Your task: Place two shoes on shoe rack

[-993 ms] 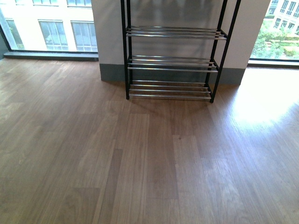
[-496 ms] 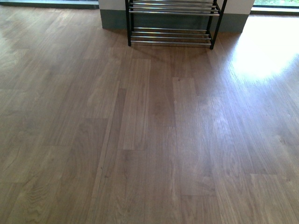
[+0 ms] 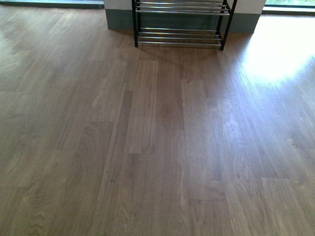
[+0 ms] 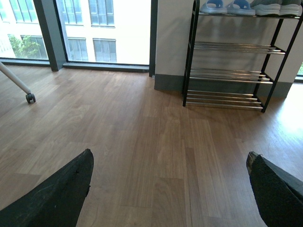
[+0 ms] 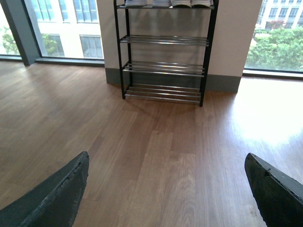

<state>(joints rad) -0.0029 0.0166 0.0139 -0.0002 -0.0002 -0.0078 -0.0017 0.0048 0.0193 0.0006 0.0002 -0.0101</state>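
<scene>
The shoe rack (image 3: 179, 37) is black-framed with silver bars and stands against the far wall; the front view shows only its lower tiers. In the left wrist view the shoe rack (image 4: 227, 47) carries two grey shoes with white soles (image 4: 279, 7) on its top tier, beside pale blue slippers (image 4: 227, 6). In the right wrist view the shoe rack (image 5: 163, 40) has pale soles along its top tier, too cropped to identify. My left gripper (image 4: 169, 153) and right gripper (image 5: 166, 155) are both open over bare wooden floor, well short of the rack, holding nothing.
Wooden floor (image 3: 157, 147) stretches from me to the rack. A white pole ending in a small caster wheel (image 4: 30, 97) stands off to one side near the windows (image 4: 85, 28). A bright sun patch (image 3: 280, 54) lies on the floor beside the rack.
The front view has tipped downward over the last second: the rack slid up the frame, and only its lowest tiers now show. Little has shifted in the last half second.
</scene>
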